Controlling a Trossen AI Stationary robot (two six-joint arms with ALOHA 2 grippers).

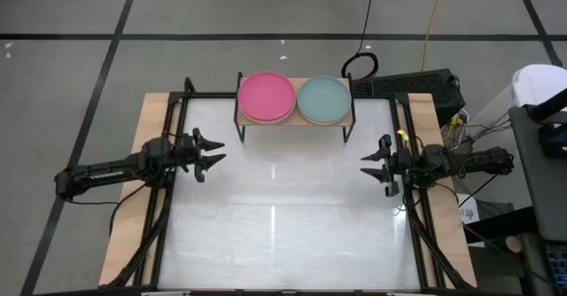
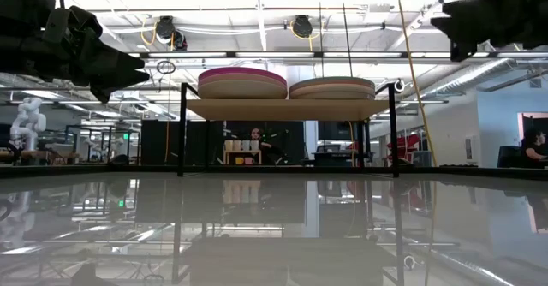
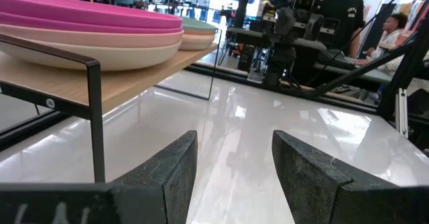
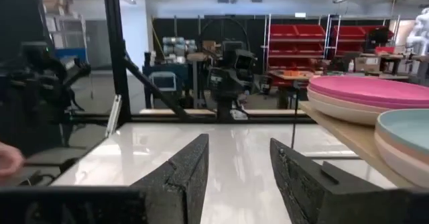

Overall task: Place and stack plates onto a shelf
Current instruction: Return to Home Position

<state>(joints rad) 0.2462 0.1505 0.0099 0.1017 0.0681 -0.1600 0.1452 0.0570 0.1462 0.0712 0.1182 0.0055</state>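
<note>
Left claw [image 1: 215, 151]: open, its fingers spread with nothing between them. It is lifted off the worktop [image 1: 283, 221] near the left edge, tips pointing across at the other claw.
Right claw [image 1: 366, 166]: also open and empty, lifted near the right edge and facing the left claw, well apart from it.
Shelf [image 1: 293, 122]: farther back than both claws and roughly midway between them, on the worktop's far side. Neither claw touches it.
Magenta-topped stack [image 1: 266, 97]: on the shelf end nearer the left claw, with pale pink and beige plates under the magenta one.
Teal-topped stack [image 1: 323, 99]: on the shelf end nearer the right claw, just beside the first stack.
Space between the claws: bare glossy worktop.
Person [image 3: 338, 9]: stands in the room beyond the right claw, wearing a dark top.
</note>
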